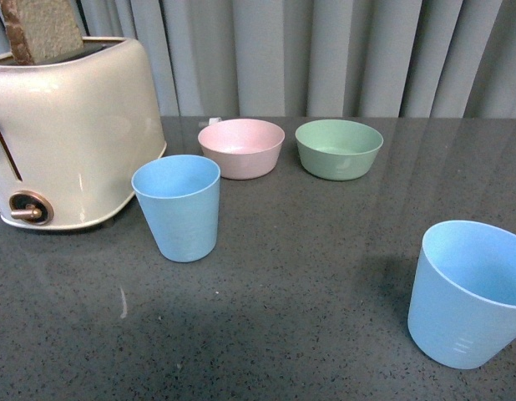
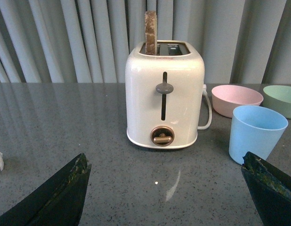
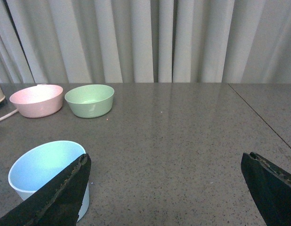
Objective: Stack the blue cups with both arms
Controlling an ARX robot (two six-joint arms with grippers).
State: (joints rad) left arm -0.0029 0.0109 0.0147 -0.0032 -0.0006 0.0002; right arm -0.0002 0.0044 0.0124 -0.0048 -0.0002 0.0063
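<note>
Left gripper (image 2: 164, 159): jaws spread wide, empty, facing the toaster (image 2: 164, 103); one blue cup (image 2: 256, 133) stands upright near it, in front of the pink bowl (image 1: 241, 148). Right gripper (image 3: 165, 157): jaws spread wide, empty; second blue cup (image 3: 44, 172) stands upright on the grey table (image 3: 183, 132), partly hidden by one finger, well apart from the first cup.

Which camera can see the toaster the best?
The left wrist view: the whole toaster faces it, with lever, knob and the bread sticking out. The front view cuts part of it off. The right wrist view catches only a sliver at the picture's edge.
</note>
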